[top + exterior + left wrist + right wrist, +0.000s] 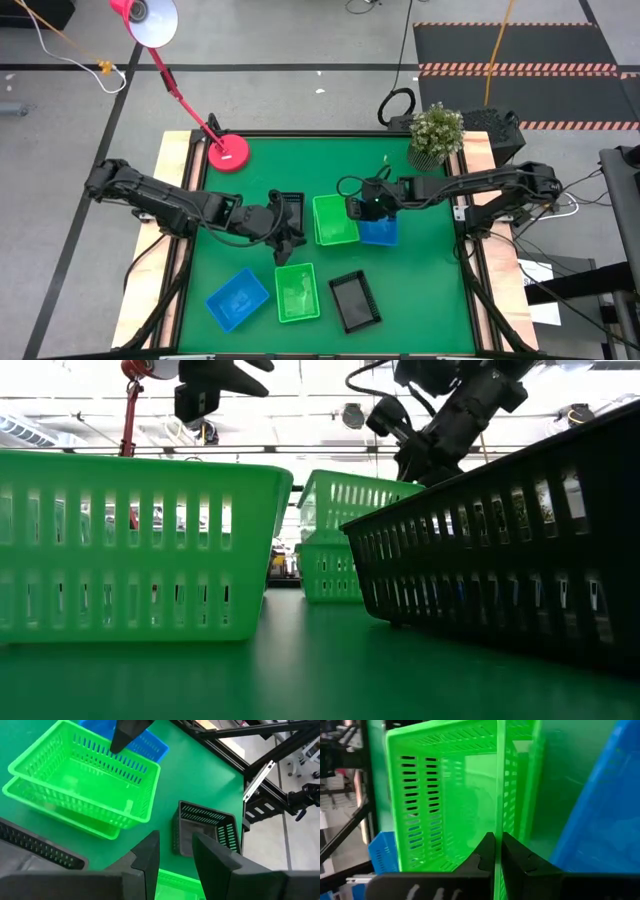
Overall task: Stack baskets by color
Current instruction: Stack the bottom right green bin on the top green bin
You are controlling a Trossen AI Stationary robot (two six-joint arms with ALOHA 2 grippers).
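Baskets lie across the green table point(430, 300). From the left: a blue basket point(238, 298) at the front, empty; the left gripper point(286, 236), jaws partly apart and holding nothing, over the edge of a black basket point(287, 208); a single green basket point(296, 292), empty; two green baskets mid-table, the upper one held tilted above the lower; a black basket point(354, 301) at the front, empty; and a blue basket point(379, 232) beside the green pair. The right gripper point(356, 208) is pinched closed on the upper green basket's wall.
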